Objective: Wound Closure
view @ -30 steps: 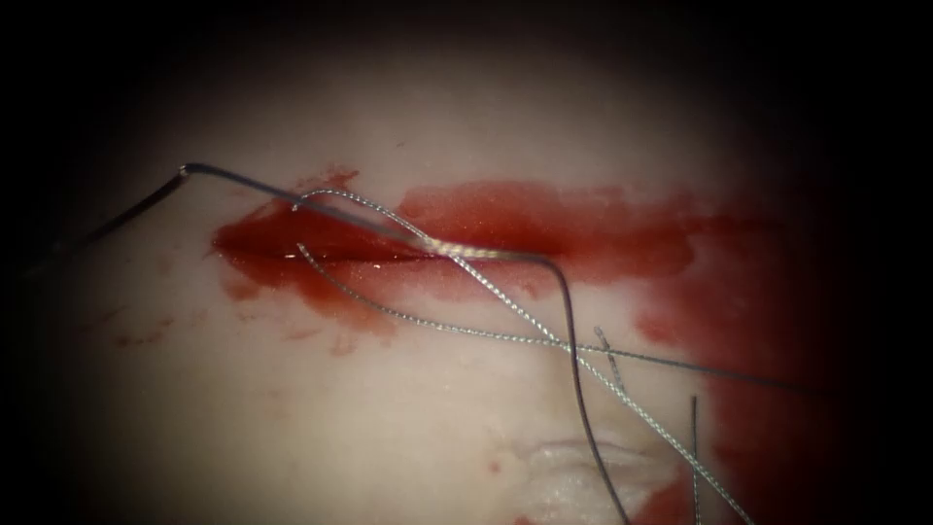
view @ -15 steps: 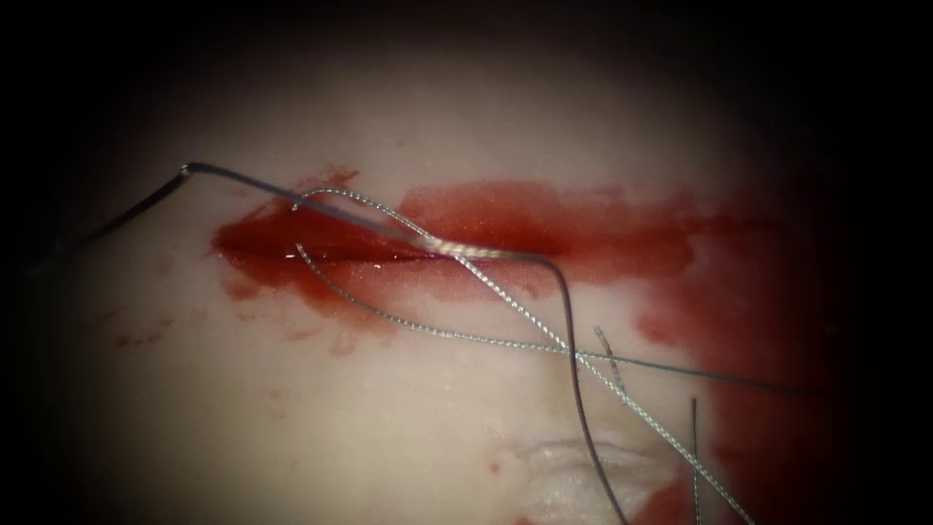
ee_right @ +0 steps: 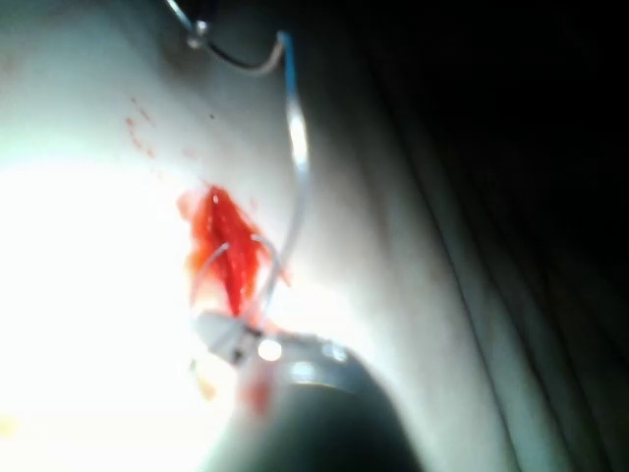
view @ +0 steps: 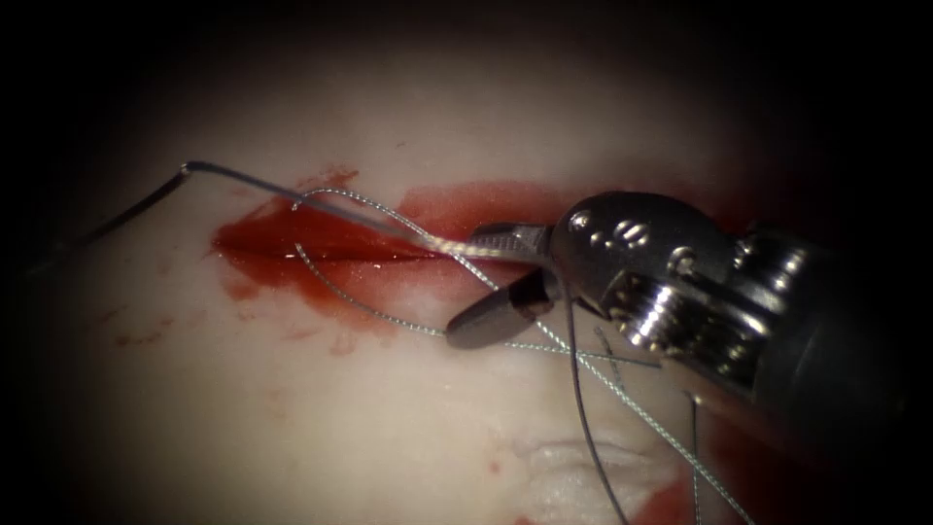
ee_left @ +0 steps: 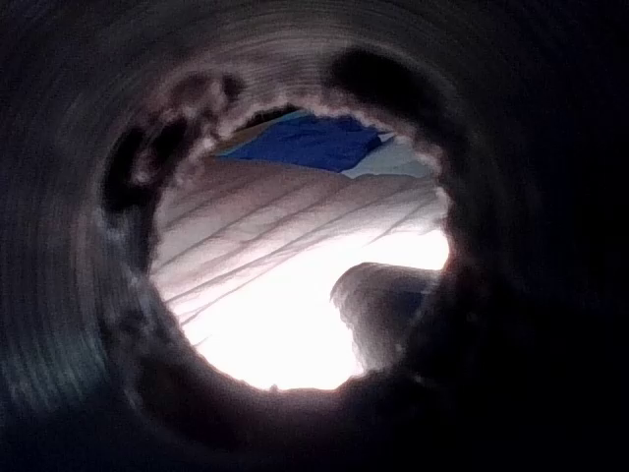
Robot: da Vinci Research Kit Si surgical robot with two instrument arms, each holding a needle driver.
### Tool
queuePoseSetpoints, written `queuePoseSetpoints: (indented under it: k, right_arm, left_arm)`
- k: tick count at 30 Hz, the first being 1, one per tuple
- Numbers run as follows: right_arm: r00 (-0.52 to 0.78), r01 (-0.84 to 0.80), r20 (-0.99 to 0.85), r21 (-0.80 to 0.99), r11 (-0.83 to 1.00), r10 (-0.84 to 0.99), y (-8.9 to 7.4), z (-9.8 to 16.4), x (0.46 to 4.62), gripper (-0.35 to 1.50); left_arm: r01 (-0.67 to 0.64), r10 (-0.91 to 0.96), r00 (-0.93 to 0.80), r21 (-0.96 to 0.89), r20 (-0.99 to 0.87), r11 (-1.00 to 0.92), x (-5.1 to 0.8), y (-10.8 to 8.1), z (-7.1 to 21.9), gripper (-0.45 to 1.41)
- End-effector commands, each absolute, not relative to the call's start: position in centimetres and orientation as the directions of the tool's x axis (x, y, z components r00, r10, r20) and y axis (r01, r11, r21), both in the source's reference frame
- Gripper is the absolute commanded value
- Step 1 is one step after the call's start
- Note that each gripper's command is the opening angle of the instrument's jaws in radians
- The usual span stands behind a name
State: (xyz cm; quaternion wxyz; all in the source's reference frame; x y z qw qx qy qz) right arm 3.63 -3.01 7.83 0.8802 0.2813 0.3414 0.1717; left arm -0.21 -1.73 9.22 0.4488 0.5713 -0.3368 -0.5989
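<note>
My right tool comes in from the right and stands over the right part of the cut in the tissue. Its jaws are open and hold nothing. The upper jaw lies along the cut beside a twisted knot of thread; the lower one hangs just below it. A silvery braided thread loops over the cut and passes between the two jaws. A dark thread bends sharply at the upper left, crosses the cut and drops away under the tool. The right wrist view has the tool at the red cut with a pale thread.
Red fluid spreads along the cut and down the tissue's right side. Short cut ends of thread stand at the lower right. A raised pale fold of tissue lies near the bottom edge. The left wrist view looks through a dark tube at striped cloth.
My right tool has come in from the right with open jaws and reached the knot at the cut. The threads lie as before.
</note>
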Motion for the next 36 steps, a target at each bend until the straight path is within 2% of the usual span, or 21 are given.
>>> queuePoseSetpoints:
  k: [1, 10, 12, 13, 15, 21, 36]
  right_arm:
    - [0.711, -0.084, -0.518, 0.609, 0.789, 0.475, -2.98, 7.80, 3.83, 0.22]
    - [0.768, 0.020, -0.522, 0.597, 0.802, 0.370, -3.12, 7.97, 4.04, 0.17]
    - [0.786, 0.024, -0.510, 0.590, 0.807, 0.350, -3.13, 8.03, 4.07, 0.29]
    - [0.796, 0.034, -0.506, 0.585, 0.810, 0.332, -3.13, 8.09, 4.10, 0.46]
    - [0.798, 0.043, -0.509, 0.584, 0.811, 0.324, -3.11, 8.12, 4.12, 0.54]
    - [0.800, 0.073, -0.523, 0.570, 0.819, 0.293, -3.06, 8.14, 4.25, 0.54]
    - [0.840, 0.006, -0.472, 0.500, 0.866, 0.267, -2.93, 8.46, 4.28, 0.47]
  left_arm:
    - [0.149, -0.925, 0.055, 0.919, -0.376, -0.365, -0.26, -1.61, 9.18, -0.45]
    - [0.149, -0.925, 0.054, 0.919, -0.376, -0.365, -0.27, -1.61, 9.18, -0.45]
    - [0.149, -0.925, 0.054, 0.919, -0.376, -0.365, -0.27, -1.62, 9.18, -0.45]
    - [0.149, -0.925, 0.054, 0.919, -0.376, -0.365, -0.26, -1.62, 9.18, -0.45]
    - [0.149, -0.925, 0.054, 0.919, -0.376, -0.365, -0.26, -1.62, 9.18, -0.45]
    - [0.149, -0.925, 0.054, 0.919, -0.375, -0.364, -0.26, -1.62, 9.18, -0.45]
    - [0.149, -0.925, 0.054, 0.920, -0.375, -0.364, -0.26, -1.62, 9.18, -0.45]
